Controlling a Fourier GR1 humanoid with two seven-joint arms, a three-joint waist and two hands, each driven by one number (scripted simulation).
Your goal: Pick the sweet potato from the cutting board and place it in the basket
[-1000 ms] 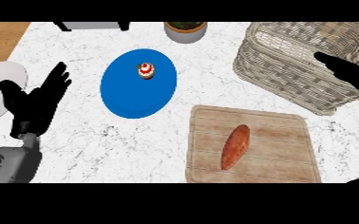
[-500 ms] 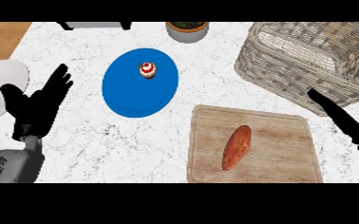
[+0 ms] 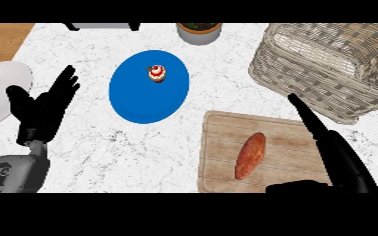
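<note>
A woven basket (image 3: 325, 65) stands at the far right of the white marbled surface (image 3: 96, 150). Its wicker walls and rim show, but what lies inside cannot be made out from this angle. Near the middle of the surface sits a round blue plate (image 3: 148, 87), and on its upper part rests a small cupcake (image 3: 156, 73) with a white and red top. At the far edge, between plate and basket, a grey pot (image 3: 198, 31) holds something dark and leafy; only its near half shows. A dark-framed object (image 3: 103, 26) lies along the far edge to the left, mostly cut off.

A wooden cutting board (image 3: 221, 150) lies at the near right, just in front of the basket. The sweet potato (image 3: 250, 155) lies on the board, tilted, its upper end pointing toward the basket; nothing touches it.

The right hand (image 3: 328, 150) comes in from the lower right corner over the board's right side, to the right of the sweet potato. Its fingers are straight and stretched toward the basket, the tip close to the basket's near wall, and the thumb (image 3: 295, 186) juts left along the board's near edge. It holds nothing.

The left hand (image 3: 44, 110) rests at the left side, fingers up and spread apart, holding nothing. A white rounded object (image 3: 13, 80) shows just behind it at the left edge.
</note>
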